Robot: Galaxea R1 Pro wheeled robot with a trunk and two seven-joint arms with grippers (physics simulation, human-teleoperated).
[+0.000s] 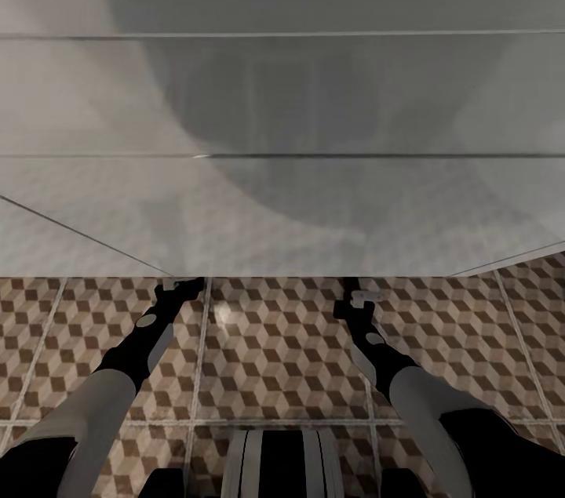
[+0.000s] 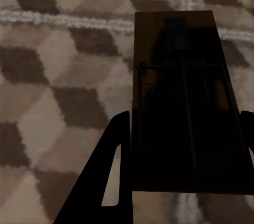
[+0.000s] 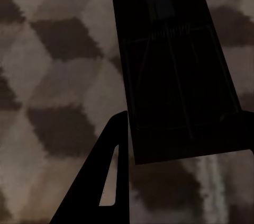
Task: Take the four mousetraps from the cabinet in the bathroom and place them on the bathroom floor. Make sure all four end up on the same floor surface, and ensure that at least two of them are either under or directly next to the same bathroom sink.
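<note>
Each hand is clamped on a mousetrap: the left hand (image 2: 182,181) holds one mousetrap (image 2: 182,102) between its fingers, the right hand (image 3: 180,176) another (image 3: 172,70), both just above the patterned bathroom floor (image 1: 275,357).

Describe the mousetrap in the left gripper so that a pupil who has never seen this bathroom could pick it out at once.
Start at the cube-patterned bathroom floor below the big white surface. Follow the robot's left arm to the left gripper; between its black fingers sits the mousetrap, a flat dark brown wooden slab with wire on top. Like the right gripper's trap, it lies over a pale grout line.
</note>
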